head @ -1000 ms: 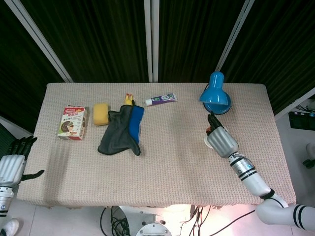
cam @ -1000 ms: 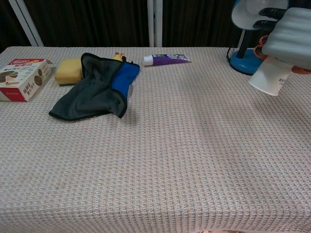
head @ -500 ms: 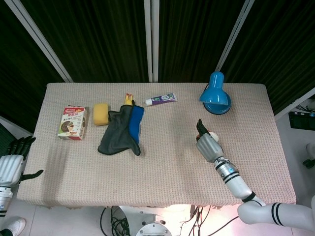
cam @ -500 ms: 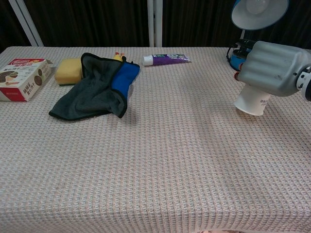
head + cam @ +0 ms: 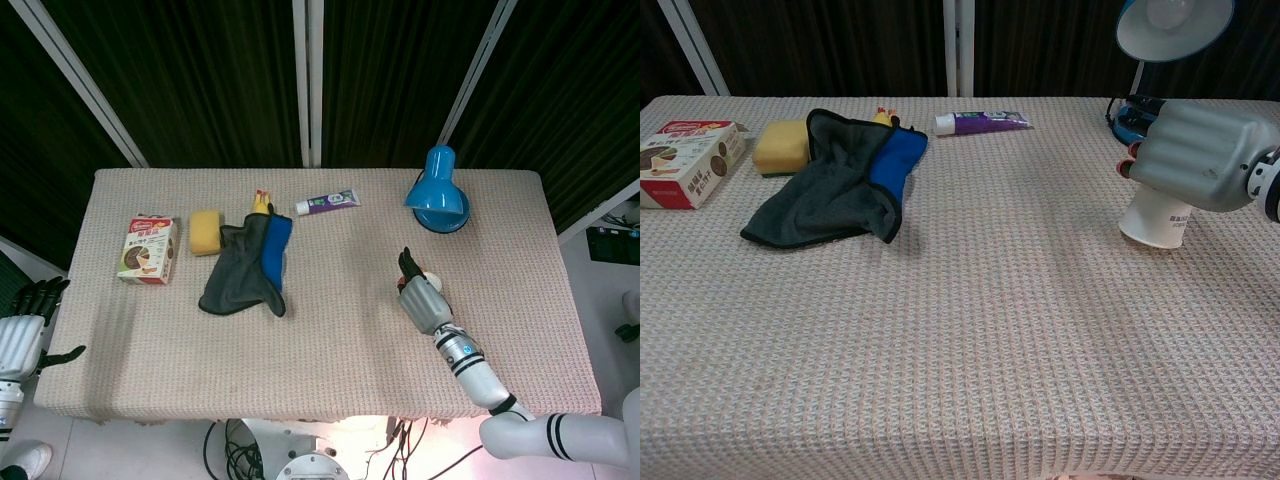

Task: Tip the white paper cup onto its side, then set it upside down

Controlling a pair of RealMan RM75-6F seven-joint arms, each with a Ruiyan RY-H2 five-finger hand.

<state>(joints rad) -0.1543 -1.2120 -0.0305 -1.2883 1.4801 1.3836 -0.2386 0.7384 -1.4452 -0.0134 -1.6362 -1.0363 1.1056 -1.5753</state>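
White cup, mouth-down on the table, sits gripped by the right hand; next, fingers should let go cleanly.

On the worktop there is one white paper cup, one blue desk lamp, one purple tube and one yellow sponge. There is also one small box and one grey and blue cloth. Two robot hands are seen, the right robot hand and the left robot hand.
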